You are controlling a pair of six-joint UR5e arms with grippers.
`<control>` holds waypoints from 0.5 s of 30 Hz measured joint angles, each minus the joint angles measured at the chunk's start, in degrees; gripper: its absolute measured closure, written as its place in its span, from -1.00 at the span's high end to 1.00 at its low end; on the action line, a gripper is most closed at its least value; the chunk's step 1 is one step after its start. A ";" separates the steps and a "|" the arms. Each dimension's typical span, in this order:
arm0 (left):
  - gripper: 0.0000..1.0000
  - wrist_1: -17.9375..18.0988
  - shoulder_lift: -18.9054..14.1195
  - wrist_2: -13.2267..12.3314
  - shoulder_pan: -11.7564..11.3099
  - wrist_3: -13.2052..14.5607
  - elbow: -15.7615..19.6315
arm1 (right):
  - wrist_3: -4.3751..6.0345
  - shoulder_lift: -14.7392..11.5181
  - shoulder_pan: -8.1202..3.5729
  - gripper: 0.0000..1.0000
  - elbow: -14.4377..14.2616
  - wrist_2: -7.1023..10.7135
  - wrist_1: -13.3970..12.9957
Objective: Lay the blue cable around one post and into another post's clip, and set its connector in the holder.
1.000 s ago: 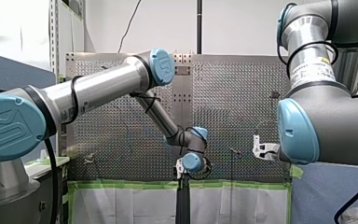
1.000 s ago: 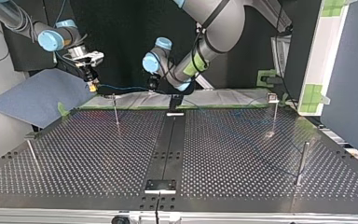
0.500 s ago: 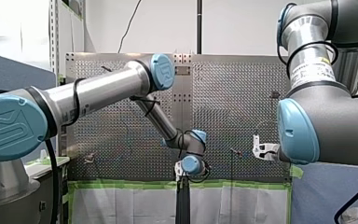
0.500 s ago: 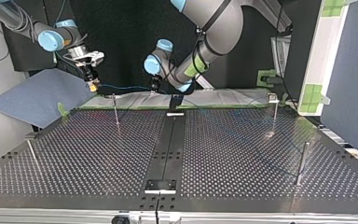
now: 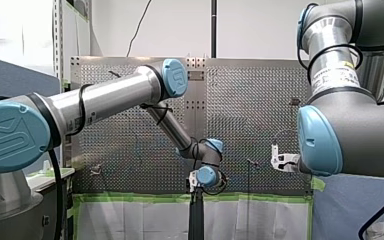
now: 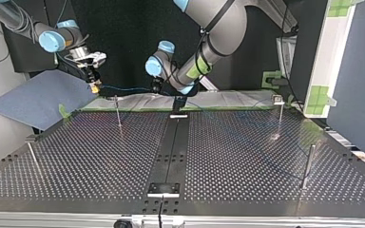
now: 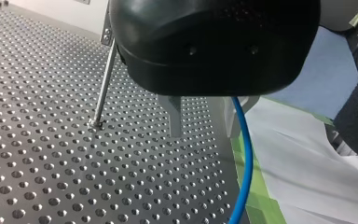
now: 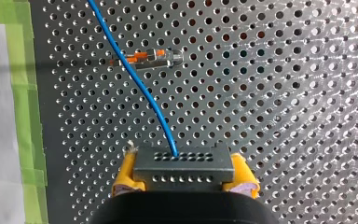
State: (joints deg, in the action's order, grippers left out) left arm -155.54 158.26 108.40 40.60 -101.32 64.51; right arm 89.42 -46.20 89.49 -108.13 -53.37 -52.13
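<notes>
Blue cable (image 8: 140,79) — connector (image 8: 182,165) between yellow pads (image 8: 126,170)

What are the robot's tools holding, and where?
My right tool clamps the connector by its sides. The blue cable runs past my left tool; grip unclear.

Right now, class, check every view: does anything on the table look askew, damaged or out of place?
Nothing stands out. The blue cable leaves the connector in my right tool in a smooth curve without kinks, and no post looks bent.
</notes>
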 joint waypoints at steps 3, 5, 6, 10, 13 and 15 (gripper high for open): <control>-0.47 -0.02 0.00 0.02 0.01 0.43 0.00 | -0.02 0.00 0.01 -1.00 0.02 -0.05 0.00; -0.69 -0.03 -0.01 0.02 0.02 0.53 -0.01 | -0.06 0.00 0.01 -1.00 0.04 -0.07 0.00; -0.85 -0.03 -0.02 0.01 0.01 0.56 -0.01 | -0.07 0.00 0.01 -1.00 0.05 -0.07 0.00; -0.92 -0.03 -0.02 -0.13 0.02 0.59 0.00 | -0.10 0.00 0.02 -1.00 0.04 -0.08 0.01; -0.92 -0.04 -0.02 -0.06 0.05 0.74 0.00 | -0.10 0.00 0.02 -1.00 0.04 -0.08 0.00; -0.92 -0.08 -0.01 -0.02 0.10 0.93 0.00 | -0.10 0.00 0.02 -1.00 0.05 -0.08 0.00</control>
State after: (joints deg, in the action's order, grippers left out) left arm -155.62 158.25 108.38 40.70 -100.39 64.52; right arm 89.31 -46.20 89.51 -108.09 -53.45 -52.13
